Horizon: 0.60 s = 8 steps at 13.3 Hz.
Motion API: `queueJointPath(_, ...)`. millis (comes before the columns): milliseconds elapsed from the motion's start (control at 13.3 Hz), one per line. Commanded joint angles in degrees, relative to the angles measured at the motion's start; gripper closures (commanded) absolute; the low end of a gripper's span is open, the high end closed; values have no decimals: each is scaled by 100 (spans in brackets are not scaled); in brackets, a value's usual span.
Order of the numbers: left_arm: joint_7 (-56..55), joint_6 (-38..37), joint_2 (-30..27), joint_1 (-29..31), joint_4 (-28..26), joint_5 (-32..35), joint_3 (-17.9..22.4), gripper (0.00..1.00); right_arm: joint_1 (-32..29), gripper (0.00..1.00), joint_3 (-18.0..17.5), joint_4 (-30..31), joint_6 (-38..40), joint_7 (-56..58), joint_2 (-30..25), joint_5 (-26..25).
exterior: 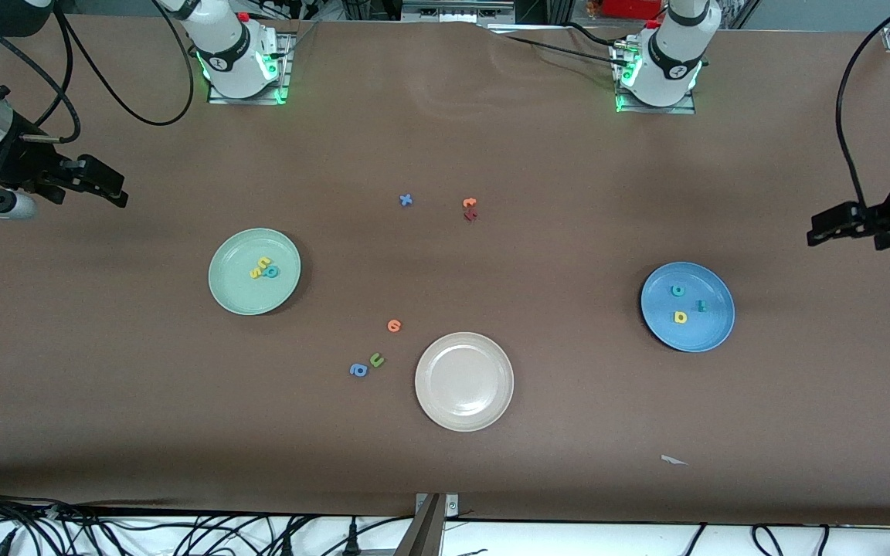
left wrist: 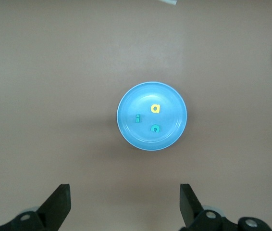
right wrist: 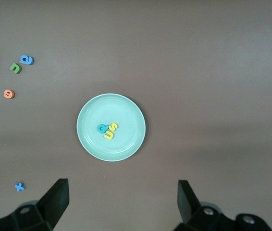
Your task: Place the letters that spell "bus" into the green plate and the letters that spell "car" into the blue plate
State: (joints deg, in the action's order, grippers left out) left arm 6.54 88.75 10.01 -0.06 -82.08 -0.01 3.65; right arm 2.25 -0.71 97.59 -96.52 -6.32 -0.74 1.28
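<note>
Sorting layout with both words apparently placed. Pale green plate (exterior: 254, 271) toward the right arm's end of the table, carrying the teal b (exterior: 272, 271), yellow u (exterior: 264, 264) and yellow s (exterior: 256, 273) bunched together and touching near its centre. Blue plate (exterior: 687, 306) toward the left arm's end, carrying the teal c (exterior: 677, 291), yellow a (exterior: 680, 316) and green r (exterior: 701, 306), each slightly apart from the others.

Left gripper (exterior: 827, 229) still moving over bare table at the left arm's end, fingers spread wide, nothing between them; blue plate centred ahead of the spread fingers in the left wrist view. Right gripper (exterior: 101, 185) parked over bare table at the right arm's end, fingers apart and empty; green plate lying straight ahead between its fingers in the right wrist view.

Key relation: each plate nearest to the arm of its own end, each gripper drawn clear of its plate toward the table edge, no task letter left on the cloth.

Distractors between the plates: beige plate (exterior: 464, 381) empty, nearest the front camera; orange round letter (exterior: 394, 325), green u (exterior: 376, 359) and blue a (exterior: 358, 370) beside it; blue x (exterior: 406, 200), orange t (exterior: 470, 203) and a dark red letter (exterior: 470, 215) nearer the robot bases.

Judged complete, no further pick called for
</note>
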Motion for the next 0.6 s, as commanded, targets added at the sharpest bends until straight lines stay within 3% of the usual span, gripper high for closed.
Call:
queueJointPath(0,93,11,-254,-73,-203,-122,118,0,-58,0,-43,-29,107,95,-120,48)
queueJointPath(526,427,90,-245,208,-203,-192,56,0,-58,0,-43,-56,204,96,-93,22)
